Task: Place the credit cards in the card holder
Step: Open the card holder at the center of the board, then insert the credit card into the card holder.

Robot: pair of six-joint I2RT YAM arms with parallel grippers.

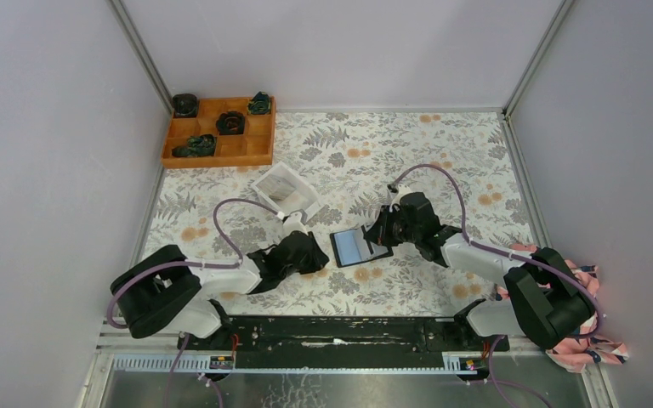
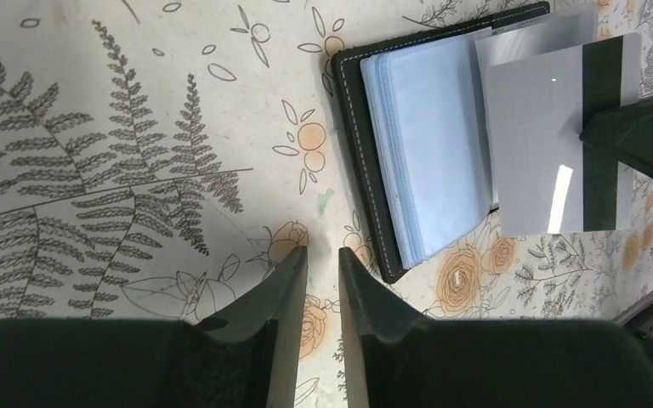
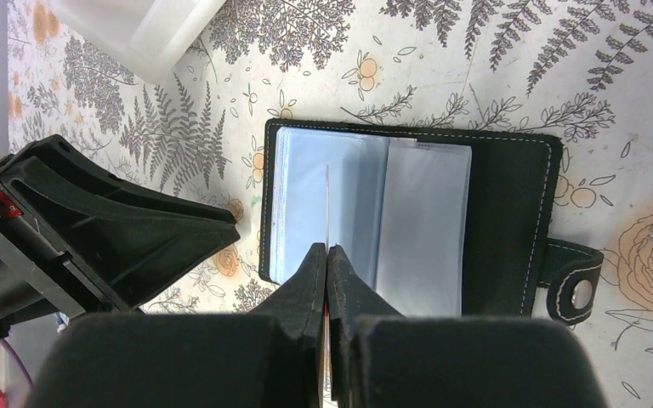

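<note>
Our right gripper [image 3: 326,253] reaches in from the right, clamped on a card [image 2: 536,144] held edgewise over the open card holder [image 3: 502,212], which lies flat on the tabletop [image 1: 408,153]. Our left gripper [image 2: 323,255] sits low just beside the card holder, slightly apart, holding nothing. The left wrist view shows us the card's grey face and dark stripe; the right wrist shows a thin edge.
</note>
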